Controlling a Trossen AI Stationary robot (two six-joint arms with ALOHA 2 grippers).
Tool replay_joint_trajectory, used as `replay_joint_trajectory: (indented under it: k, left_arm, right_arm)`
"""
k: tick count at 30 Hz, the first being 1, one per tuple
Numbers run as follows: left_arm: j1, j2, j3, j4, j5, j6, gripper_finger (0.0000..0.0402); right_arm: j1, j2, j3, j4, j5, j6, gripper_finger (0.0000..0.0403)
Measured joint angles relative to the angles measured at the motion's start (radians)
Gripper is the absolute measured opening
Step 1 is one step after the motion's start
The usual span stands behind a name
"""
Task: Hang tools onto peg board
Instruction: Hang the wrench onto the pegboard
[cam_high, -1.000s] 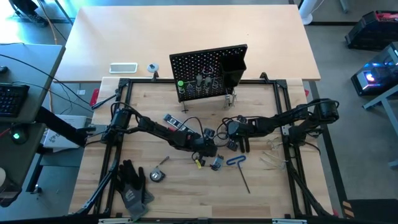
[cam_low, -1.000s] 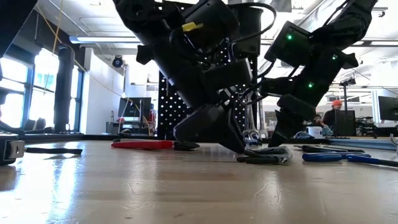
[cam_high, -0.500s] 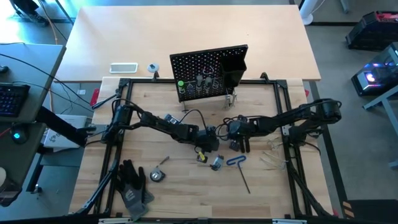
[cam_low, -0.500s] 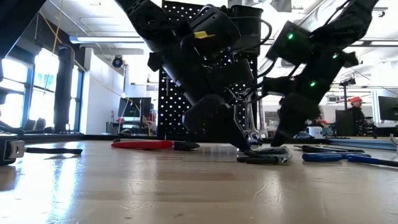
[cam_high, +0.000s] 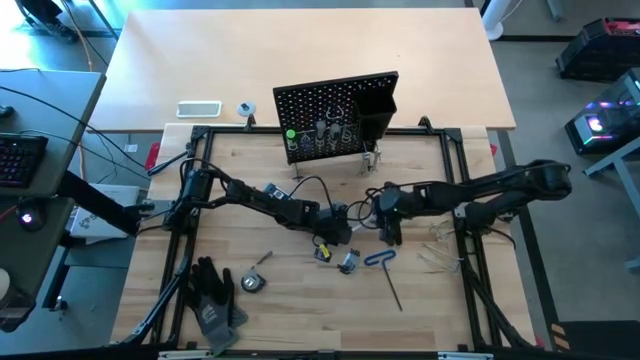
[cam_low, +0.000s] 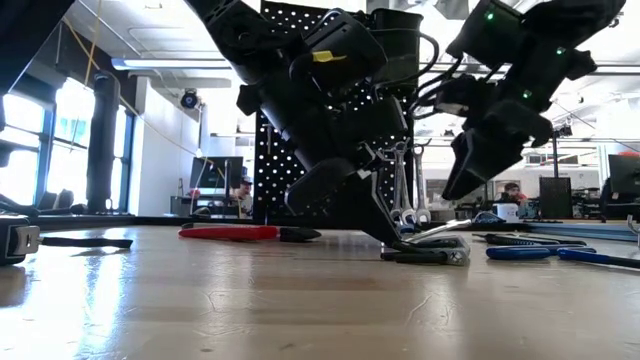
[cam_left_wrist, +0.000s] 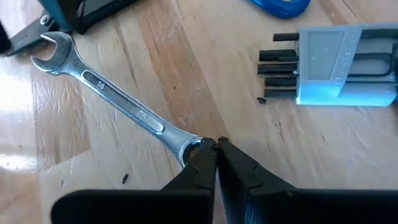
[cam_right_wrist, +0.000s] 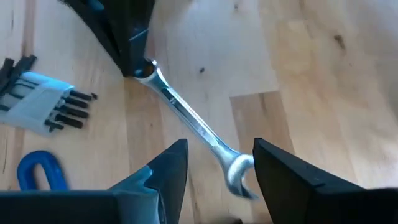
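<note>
Now that my right hand (cam_right_wrist: 214, 171) has let go and backed off open, my left hand (cam_left_wrist: 216, 163) alone pinches the wrench (cam_left_wrist: 115, 102), ready for the peg board (cam_high: 335, 115).

The long silver wrench (cam_left_wrist: 118, 102) is smooth, shiny metal with small numbers stamped on its flat side. It lies on the pale wooden table top (cam_left_wrist: 186, 62), which shows grain lines and has a soft shine. Near the wrench, a holder of light blue plastic (cam_left_wrist: 345, 65) looks smooth and a bit see-through, and the thin black hex keys (cam_left_wrist: 278, 74) in it look dull. The left gripper (cam_left_wrist: 216, 163) at the wrench's ring end has matt black fingers.
</note>
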Motion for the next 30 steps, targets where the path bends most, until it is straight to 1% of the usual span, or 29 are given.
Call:
replay_joint_trajectory:
  k: [2, 7, 10, 15, 18, 21, 27, 30]
  left_arm:
    - [-0.002, 0.000, 0.000, -0.001, 0.016, 0.009, 0.0000]
    - [-0.007, 0.000, 0.000, -0.001, 0.011, 0.029, 0.0000]
    - [-0.008, 0.000, 0.000, -0.002, 0.012, 0.042, 0.0000]
    - [-0.009, 0.000, 0.000, -0.003, 0.013, 0.064, 0.0000]
    - [-0.009, 0.000, 0.000, -0.005, 0.013, 0.074, 0.0000]
    - [-0.009, 0.000, 0.000, -0.005, 0.010, 0.082, 0.0000]
    - [-0.012, 0.000, 0.000, -0.006, -0.022, 0.101, 0.0000]
    - [-0.013, 0.000, 0.000, -0.005, -0.044, 0.101, 0.0000]
  right_arm:
    - [-0.004, 0.024, 0.000, 0.014, -0.015, -0.022, 0.0177]
    - [-0.005, 0.109, 0.000, 0.096, -0.071, -0.083, 0.0177]
    - [-0.005, 0.163, 0.000, 0.133, -0.079, -0.119, 0.0177]
    - [-0.021, 0.213, 0.003, 0.151, -0.030, -0.160, 0.0177]
    - [-0.039, 0.215, 0.003, 0.149, -0.039, -0.191, 0.0177]
    - [-0.062, 0.215, 0.003, 0.138, -0.076, -0.211, 0.0177]
    - [-0.113, 0.252, 0.007, 0.115, -0.194, -0.212, 0.0176]
    - [-0.119, 0.275, 0.008, 0.108, -0.224, -0.212, 0.0161]
